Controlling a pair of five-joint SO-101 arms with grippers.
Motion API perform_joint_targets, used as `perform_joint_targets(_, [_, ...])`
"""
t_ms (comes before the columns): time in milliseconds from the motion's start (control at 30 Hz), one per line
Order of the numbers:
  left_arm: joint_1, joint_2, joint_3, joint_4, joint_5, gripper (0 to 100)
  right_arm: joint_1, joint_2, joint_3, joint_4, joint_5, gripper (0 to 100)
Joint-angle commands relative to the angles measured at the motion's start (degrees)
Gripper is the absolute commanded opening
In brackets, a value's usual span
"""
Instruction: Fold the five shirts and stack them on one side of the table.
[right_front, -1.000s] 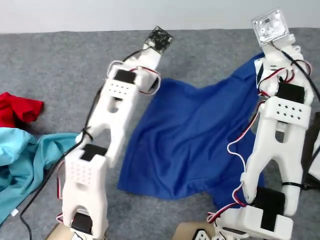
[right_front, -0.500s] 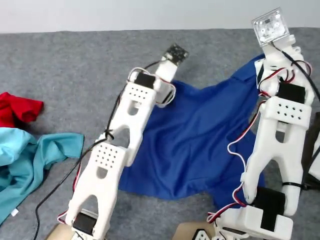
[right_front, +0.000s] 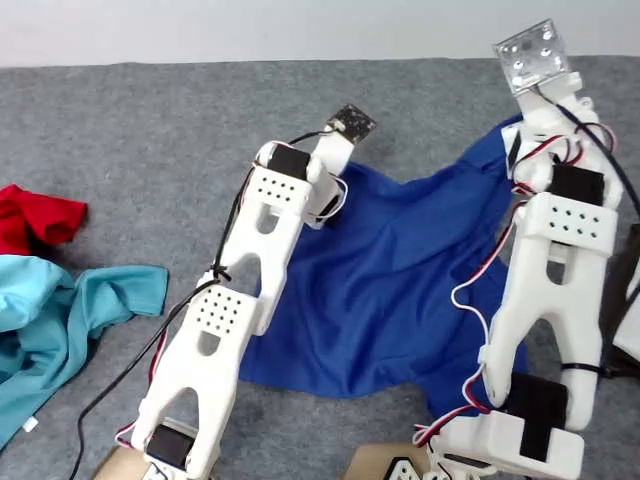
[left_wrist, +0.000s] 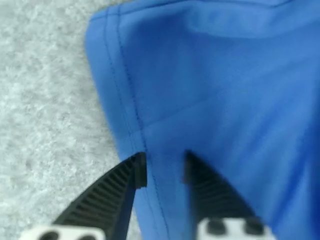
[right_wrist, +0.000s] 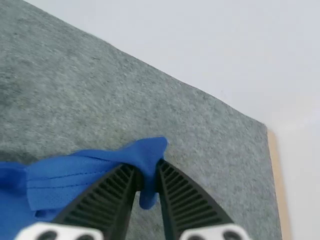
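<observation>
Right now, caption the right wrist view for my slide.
Right gripper pinching a blue shirt corner over the gray mat.

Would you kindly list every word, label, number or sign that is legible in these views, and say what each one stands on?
No text can be read in any view.
The small white tag on the teal shirt is too small to read.
The blue shirt and the red shirt show no print.
</observation>
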Motion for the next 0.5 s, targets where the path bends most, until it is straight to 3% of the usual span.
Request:
perform_joint_targets(0, [0.5,-0.9,-2.2,0.6,-1.1,1,-0.6,-0.7,-3.6,0.1,0.4,1.0])
perform_joint_targets(267, [0.0,-1.4,-2.4,1.1,-0.8,0,-0.7,-3.4,-3.4,0.7,0.5,1.0])
perform_joint_targets(467, [0.5,-4.5,-7.5,9.0,-0.8,0,-1.5,-7.5,-3.5,6.5,0.6,1.0])
